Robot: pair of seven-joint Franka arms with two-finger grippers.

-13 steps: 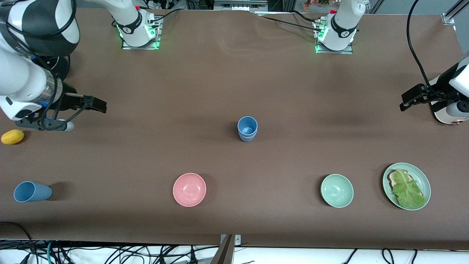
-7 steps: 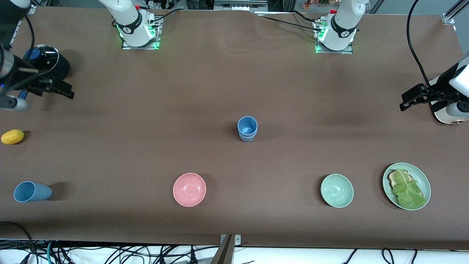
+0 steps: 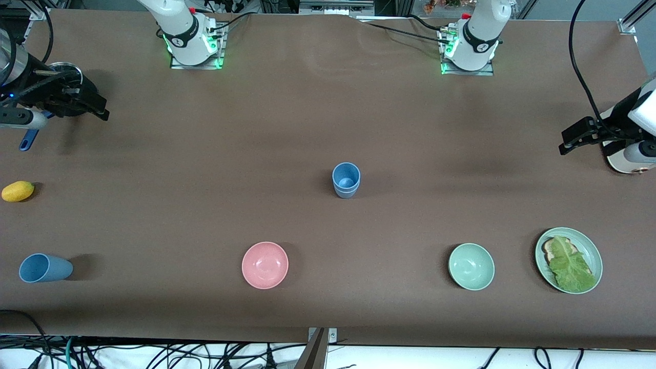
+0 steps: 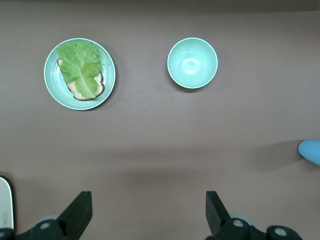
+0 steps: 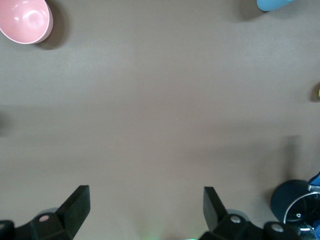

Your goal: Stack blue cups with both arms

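While both arms hang at the ends of the bench [image 3: 307, 118], the blue cups sit well apart from either set of jaws. The right gripper [image 3: 100, 110] hovers over the right arm's end of the bench, its jaws spread wide apart and empty in the right wrist view, with bare bench between them. A dark round container [image 5: 295, 202] stands just beside those jaws. The left gripper [image 3: 566, 143] waits over the left arm's end, its jaws likewise wide apart and holding nothing.

Two stacked blue cups [image 3: 346, 180] stand upright at mid-bench, between the two grippers and well apart from both. A third blue cup [image 3: 44, 268] lies on its side toward the right arm's end, nearer the front camera than the right gripper's jaws. A yellow fruit [image 3: 17, 190] lies between that cup and those jaws.
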